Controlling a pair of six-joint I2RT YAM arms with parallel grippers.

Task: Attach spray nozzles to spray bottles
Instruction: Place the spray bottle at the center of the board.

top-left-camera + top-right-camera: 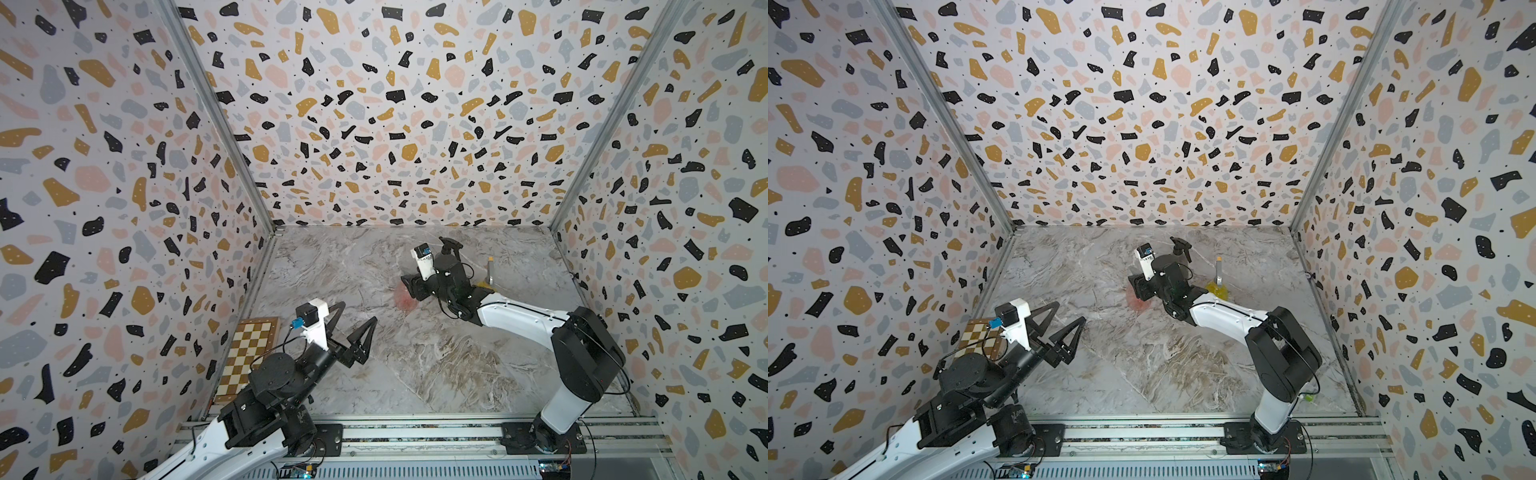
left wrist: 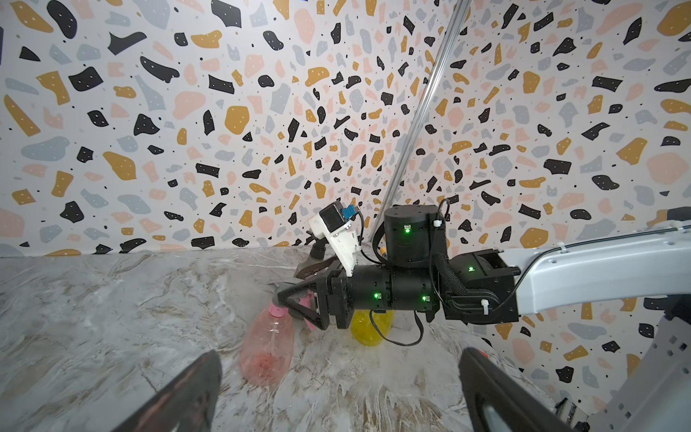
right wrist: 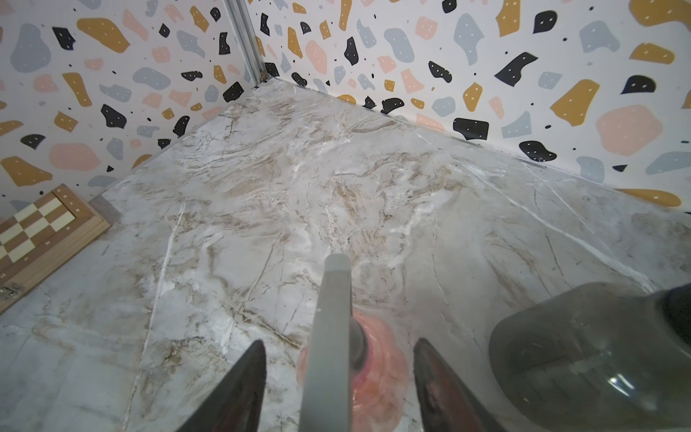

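The pink spray bottle stands upright mid-table with the pink-and-grey spray nozzle on its neck. My right gripper is open, one jaw on each side of that nozzle with a gap on both sides; it also shows from above as the right gripper. The smoky dark bottle stands close behind with the black nozzle on top. The yellow bottle carries a grey nozzle with an orange tip. My left gripper hovers open and empty at the near left, as the left wrist view shows.
A wooden chessboard lies along the left wall near the left arm. Patterned walls close in the marble table on three sides. The right arm stretches from the front rail across the yellow bottle.
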